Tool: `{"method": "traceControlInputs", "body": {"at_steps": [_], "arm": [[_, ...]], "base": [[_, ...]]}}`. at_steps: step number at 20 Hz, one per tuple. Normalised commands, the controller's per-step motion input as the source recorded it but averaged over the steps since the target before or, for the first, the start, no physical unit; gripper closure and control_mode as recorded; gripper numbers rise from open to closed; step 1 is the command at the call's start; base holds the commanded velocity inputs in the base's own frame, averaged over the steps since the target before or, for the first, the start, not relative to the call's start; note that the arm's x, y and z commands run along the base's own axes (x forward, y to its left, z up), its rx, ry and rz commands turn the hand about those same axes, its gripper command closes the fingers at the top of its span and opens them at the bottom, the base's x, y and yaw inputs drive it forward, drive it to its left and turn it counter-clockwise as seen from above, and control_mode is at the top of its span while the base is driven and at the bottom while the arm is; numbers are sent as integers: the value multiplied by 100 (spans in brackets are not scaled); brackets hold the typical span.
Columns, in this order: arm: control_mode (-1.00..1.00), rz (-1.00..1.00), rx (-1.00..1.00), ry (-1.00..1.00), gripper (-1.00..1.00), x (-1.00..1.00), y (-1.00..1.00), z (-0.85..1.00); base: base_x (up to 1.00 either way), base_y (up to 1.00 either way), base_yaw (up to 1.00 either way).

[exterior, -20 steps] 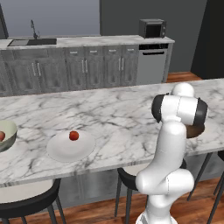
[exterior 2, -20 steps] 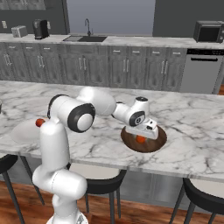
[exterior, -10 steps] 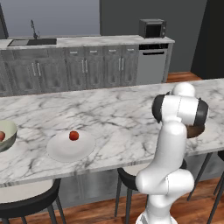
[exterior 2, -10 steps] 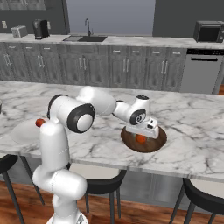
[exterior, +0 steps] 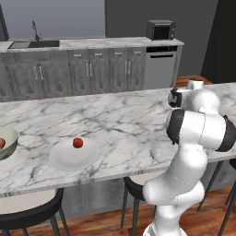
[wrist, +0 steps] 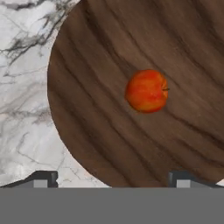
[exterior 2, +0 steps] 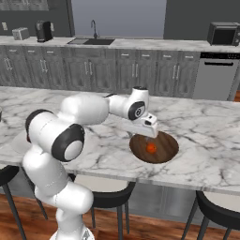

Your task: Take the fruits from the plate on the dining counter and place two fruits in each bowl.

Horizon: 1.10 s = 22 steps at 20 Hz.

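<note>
Right now the claw [wrist: 111, 180] hangs over the brown bowl [exterior 2: 165, 151] on the dining counter [exterior 2: 206, 126]. Its two tips are spread wide apart and hold nothing. One red-orange fruit [wrist: 146, 91] sits in the bowl, just under the claw. Far off to the claw's left, another fruit [exterior: 78, 143] rests on the white plate [exterior: 64, 159]. Past that, a third fruit [exterior: 2, 143] sits in the pale bowl [exterior: 11, 138].

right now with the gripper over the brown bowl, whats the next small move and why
Probably lift clear and swing back toward the plate. The gripper is open and empty above the dark brown bowl, which holds one fruit. It needs a second, and one fruit sits on the plate.
</note>
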Motion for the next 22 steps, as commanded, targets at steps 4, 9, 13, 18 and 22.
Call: {"method": "traceControlInputs", "body": {"at_steps": [4, 9, 13, 18, 22], "arm": [[-100, 0, -8, 0, -100, -27, 100, 54], [-100, 5, -1, 0, -100, -9, 100, 28], [-100, 7, 0, 0, -100, -5, 100, 25], [-100, 5, 3, 0, -100, 1, 100, 18], [-100, 8, 1, 0, -100, 26, 97, 2]], "base": [[0, 0, 0], [0, 0, 0], [0, 0, 0], [0, 0, 0], [0, 0, 0]]}}
